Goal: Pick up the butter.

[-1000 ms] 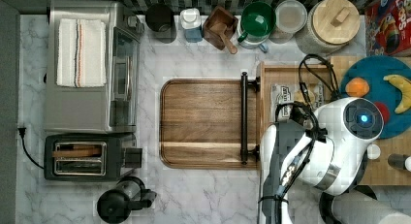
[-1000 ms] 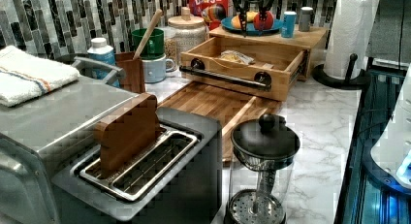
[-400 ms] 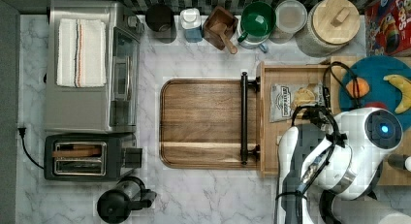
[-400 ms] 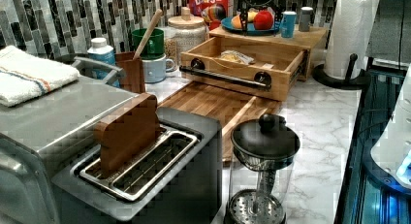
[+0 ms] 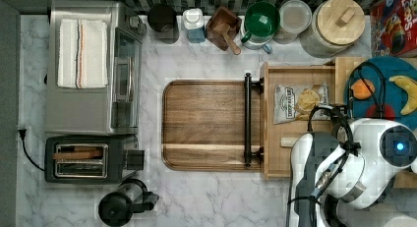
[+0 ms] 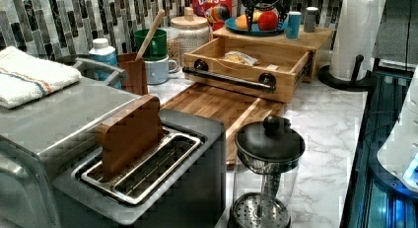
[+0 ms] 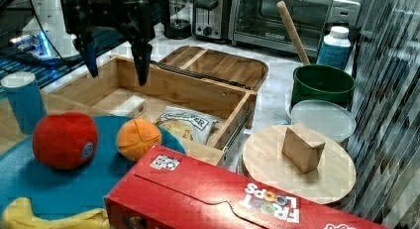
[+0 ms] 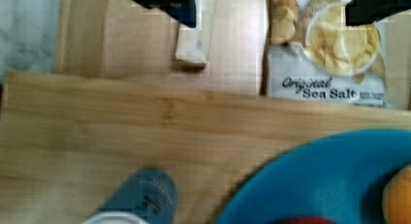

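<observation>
The butter (image 7: 126,106) is a pale cream stick lying on the floor of the open wooden drawer (image 7: 188,90). It also shows as the butter (image 8: 196,37) in the wrist view, and one end of the butter (image 5: 286,141) peeks out from under the arm in the top view. Beside it lies the silvery chip bag (image 7: 188,122), labelled Sea Salt (image 8: 334,54). My gripper (image 7: 116,60) hangs open above the drawer with nothing between its dark fingers (image 7: 142,60). In the wrist view one finger (image 8: 165,1) overlaps the butter's far end and the other sits over the chip bag.
A blue plate (image 7: 29,184) of fruit and a blue cup (image 7: 22,102) stand on the shelf beside the drawer, with a red cereal box (image 7: 198,199) near them. A wooden cutting board (image 5: 204,124) lies in front of the drawer handle. A green mug (image 7: 322,83) and a lidded jar (image 7: 297,162) stand nearby.
The arm has moved toward the top view's right, uncovering the chip bag in the drawer. Nothing on the counter has shifted.
</observation>
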Tool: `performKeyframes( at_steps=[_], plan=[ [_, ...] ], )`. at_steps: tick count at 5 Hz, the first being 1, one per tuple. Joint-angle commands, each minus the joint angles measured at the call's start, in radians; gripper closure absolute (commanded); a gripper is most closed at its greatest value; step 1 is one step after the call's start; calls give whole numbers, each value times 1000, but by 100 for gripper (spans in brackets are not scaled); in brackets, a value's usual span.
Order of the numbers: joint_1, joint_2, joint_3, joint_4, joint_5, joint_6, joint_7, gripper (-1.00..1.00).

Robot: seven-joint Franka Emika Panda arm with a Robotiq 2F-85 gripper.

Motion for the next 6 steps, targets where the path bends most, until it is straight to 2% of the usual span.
performKeyframes(
  at_steps=[1, 2, 3, 4, 5, 6],
  plan=[
    [25, 33, 30, -114, 130, 52, 64, -100],
    [50, 49, 6, -127, 150, 74, 38, -100],
    [16, 70, 30, -144, 143, 121, 16, -100],
    [5, 90, 18, -169, 131, 176, -26, -100],
    [20, 92, 2, -199, 51, 256, 13, -100],
    [23, 56, 1, -225, 16, 266, 55, 100]
  ],
)
